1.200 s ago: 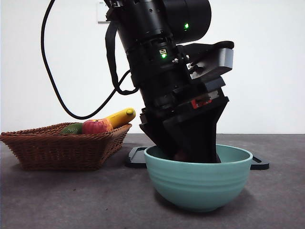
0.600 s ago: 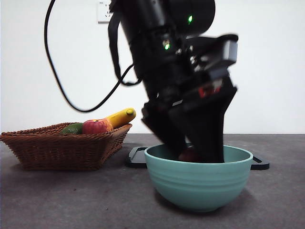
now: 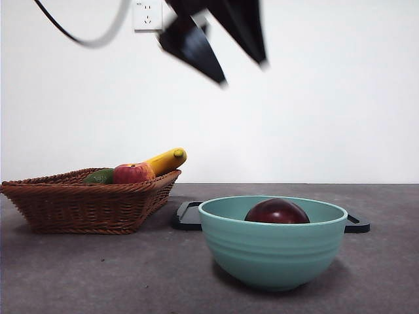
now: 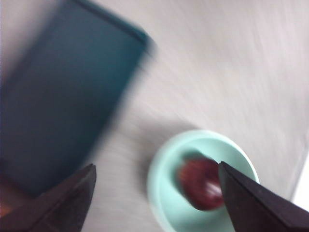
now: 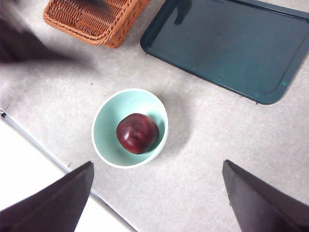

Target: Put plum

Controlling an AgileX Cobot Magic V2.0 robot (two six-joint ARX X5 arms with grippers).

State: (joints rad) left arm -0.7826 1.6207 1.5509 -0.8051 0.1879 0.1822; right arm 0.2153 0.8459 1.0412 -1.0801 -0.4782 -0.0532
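On my far left sits the wicker basket (image 3: 85, 203), a coarse brown weave with flared sides, holding a green fruit (image 3: 99, 176), a red-and-yellow apple (image 3: 133, 173) and a yellow banana (image 3: 166, 160) that pokes up over the rim. Behind it and to the right lies a flat dark teal tray (image 5: 231, 43) with a raised lip, smooth and bare as far as I can see.

The left gripper (image 3: 219, 46) hangs high above the tabletop (image 3: 98, 275), blurred, jaws spread wide with nothing between them. The right gripper (image 5: 154, 203) also waits high over the scene, jaws wide apart and empty.

Right of centre stands the pale green bowl (image 3: 272, 245), glazed, ribbed on its outer wall, thick-rimmed. The plum (image 3: 277, 212) rests inside it, touching the bottom, free of either gripper. I judge it firm but bruisable, moderately heavy for its size, and its glossy maroon skin likely slippery. If I had to lift it again, I would close across its widest girth from above, gently, since the bowl's wall crowds the sides.
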